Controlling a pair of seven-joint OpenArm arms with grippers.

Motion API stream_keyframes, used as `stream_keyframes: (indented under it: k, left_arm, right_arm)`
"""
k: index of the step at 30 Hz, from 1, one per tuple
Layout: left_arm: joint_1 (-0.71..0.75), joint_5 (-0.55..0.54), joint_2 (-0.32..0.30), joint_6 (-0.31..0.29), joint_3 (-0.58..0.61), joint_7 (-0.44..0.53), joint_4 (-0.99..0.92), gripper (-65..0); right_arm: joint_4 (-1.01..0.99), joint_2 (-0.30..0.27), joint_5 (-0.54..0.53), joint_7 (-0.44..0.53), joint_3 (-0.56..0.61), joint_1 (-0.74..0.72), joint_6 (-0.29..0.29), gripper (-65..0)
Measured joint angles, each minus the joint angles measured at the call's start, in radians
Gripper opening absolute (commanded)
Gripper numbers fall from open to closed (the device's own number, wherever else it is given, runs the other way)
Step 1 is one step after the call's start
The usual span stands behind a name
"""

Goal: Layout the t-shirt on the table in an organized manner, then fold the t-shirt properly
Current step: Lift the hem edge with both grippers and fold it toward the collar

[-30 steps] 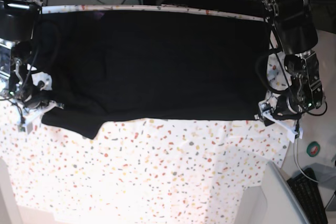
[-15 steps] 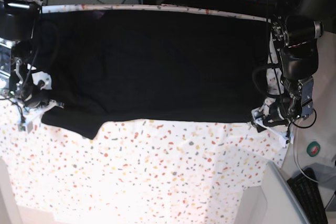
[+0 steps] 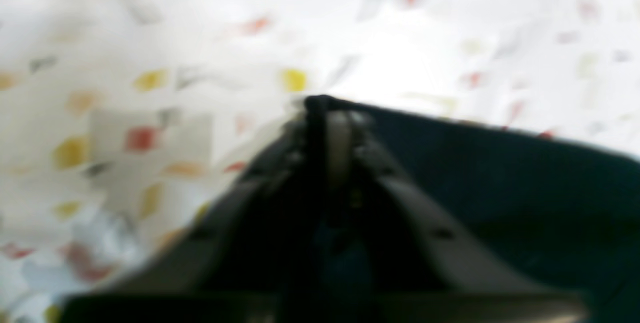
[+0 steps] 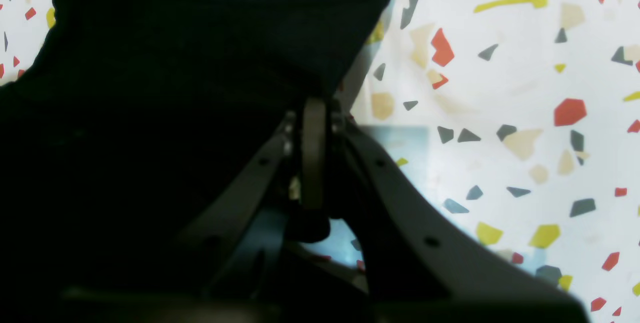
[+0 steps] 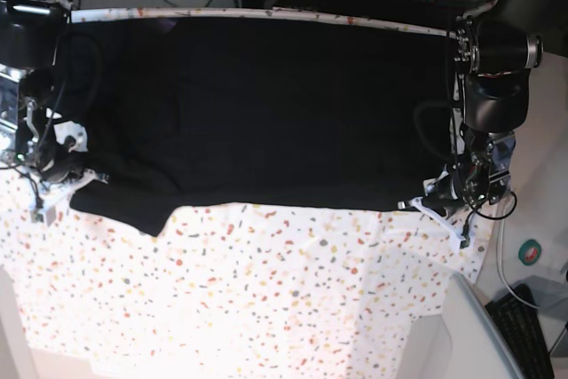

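Now the t-shirt point(image 5: 266, 108) lies spread on the table point(image 5: 266, 299) (speckled cover), left gripper point(image 5: 429, 202) closing on a near corner and right gripper pinched on the other

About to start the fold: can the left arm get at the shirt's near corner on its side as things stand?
Probably yes: the left end effector already is closing at the t-shirt corner, apparently about to pinch its edge, with nothing on the table in the way.
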State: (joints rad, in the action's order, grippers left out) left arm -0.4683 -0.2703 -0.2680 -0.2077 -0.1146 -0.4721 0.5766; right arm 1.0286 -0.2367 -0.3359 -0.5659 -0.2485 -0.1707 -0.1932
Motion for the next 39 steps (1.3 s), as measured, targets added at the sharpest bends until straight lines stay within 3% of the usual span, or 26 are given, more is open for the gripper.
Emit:
stream_keyframes:
  k: [7,12,16,23,33,37,39]
  left_arm:
    - [-0.026,0.003,-0.001,0.0,0.002,-0.041,0.022,-65.0]
    - [-0.061,0.001,0.0,-0.002,0.003,-0.116,0.129,-65.0]
    - [-0.05,0.0,0.0,-0.005,0.002,-0.157,0.245,-65.0]
    - [-0.05,0.001,0.004,-0.002,0.003,-0.175,0.247,-65.0]
    - [-0.035,0.001,-0.001,-0.002,0.002,-0.171,0.256,-65.0]
    - [0.025,0.002,-0.002,-0.002,0.002,-0.178,0.327,-65.0]
    - [0.065,0.002,-0.002,-0.002,0.002,-0.175,0.38,-65.0]
  right_arm:
    - [-0.006,-0.019,0.0,0.129,0.008,-0.012,-0.005,-65.0]
    - [-0.03,-0.086,0.0,0.161,0.135,-0.097,-0.005,-65.0]
    - [-0.059,-0.083,-0.001,0.298,0.184,-0.105,-0.006,-65.0]
    - [-0.157,-0.109,0.0,0.518,0.26,-0.119,-0.006,-65.0]
    - [-0.18,-0.138,0.0,0.591,0.318,-0.124,-0.006,-65.0]
    - [-0.158,-0.154,0.001,0.589,0.319,-0.08,-0.009,-65.0]
    - [-0.096,-0.166,0.0,0.539,0.312,-0.027,-0.008,-65.0]
